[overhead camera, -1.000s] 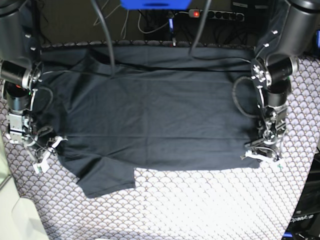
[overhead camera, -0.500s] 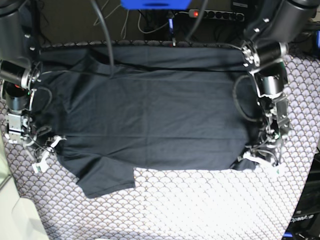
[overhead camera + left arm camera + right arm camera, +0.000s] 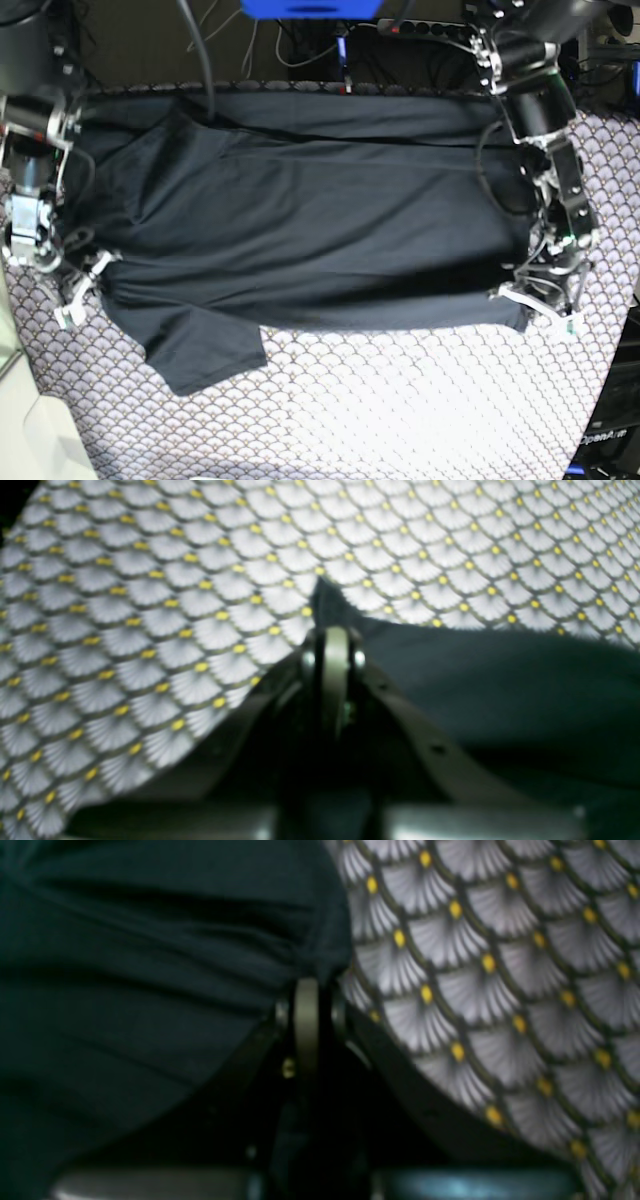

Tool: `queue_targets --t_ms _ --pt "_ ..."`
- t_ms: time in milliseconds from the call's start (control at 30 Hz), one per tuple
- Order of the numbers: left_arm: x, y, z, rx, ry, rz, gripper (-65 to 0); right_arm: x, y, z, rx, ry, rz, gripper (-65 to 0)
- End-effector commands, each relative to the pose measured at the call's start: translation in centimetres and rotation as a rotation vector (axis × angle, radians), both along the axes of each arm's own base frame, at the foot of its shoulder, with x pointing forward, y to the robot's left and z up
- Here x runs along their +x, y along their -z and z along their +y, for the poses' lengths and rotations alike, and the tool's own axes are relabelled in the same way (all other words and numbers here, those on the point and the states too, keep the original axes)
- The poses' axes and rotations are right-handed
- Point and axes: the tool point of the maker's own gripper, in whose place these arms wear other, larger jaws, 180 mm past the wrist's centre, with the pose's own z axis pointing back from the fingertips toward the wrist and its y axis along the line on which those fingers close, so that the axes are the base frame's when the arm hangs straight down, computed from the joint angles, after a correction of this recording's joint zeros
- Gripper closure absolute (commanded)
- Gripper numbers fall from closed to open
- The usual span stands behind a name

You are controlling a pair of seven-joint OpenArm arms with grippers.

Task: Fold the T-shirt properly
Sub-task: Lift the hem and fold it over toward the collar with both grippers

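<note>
Dark charcoal cloth T-shirt (image 3: 300, 230) lies spread across the scale-patterned desk (image 3: 400, 410), its near edge pinched at opposite corners by the left hand (image 3: 540, 305) and right hand (image 3: 75, 290), apparently to carry that edge over for a fold.

T-shirt (image 3: 310, 220) on scale-patterned tablecloth (image 3: 400, 410)

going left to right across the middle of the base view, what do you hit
right gripper pinching the shirt's edge → T-shirt spread flat across the middle → left gripper clamped on the opposite corner → bare scallop-patterned tablecloth
</note>
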Motion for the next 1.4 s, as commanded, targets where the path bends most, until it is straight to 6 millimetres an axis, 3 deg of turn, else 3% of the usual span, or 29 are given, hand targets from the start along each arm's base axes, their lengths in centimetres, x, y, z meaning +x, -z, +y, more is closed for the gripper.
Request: queue_targets --t_ms 0,100,367,467,700,967,1167,1367 --pt "1.0 -2.7 0.5 0.028 0.001 -0.079 0.0 -0.4 -0.9 -1.9 -0.084 -0.003 0.010 0.0" --pt "0.4 -2.8 0.5 0.037 0.007 -0.061 0.0 -1.9 -1.9 -1.9 -0.182 -0.047 -0.002 0.0" --pt "-1.2 -4.3 0.2 0.079 0.017 -0.082 0.0 -4.6 -5.5 2.9 -0.317 -0.171 -0.109 0.0" --pt "-2.3 -3.9 -0.3 0.080 0.024 -0.059 0.0 -5.4 -7.3 4.8 -0.350 -0.200 -0.156 0.0" --pt "-4.8 -4.0 -0.6 0.100 0.033 -0.056 0.0 -7.2 -10.9 6.2 -0.451 -0.227 -0.201 0.0" --pt "-7.3 -4.7 2.8 0.059 -0.038 -0.082 0.0 -10.6 -11.2 8.1 -0.463 -0.274 -0.205 0.0" --pt "-8.2 -4.1 3.3 0.065 -0.034 -0.058 0.0 -12.7 -11.0 7.5 -0.463 -0.246 -0.186 0.0" --pt "-8.8 -5.1 2.9 0.091 -0.021 -0.078 0.0 -14.6 -10.1 6.6 -0.461 -0.235 -0.154 0.0"
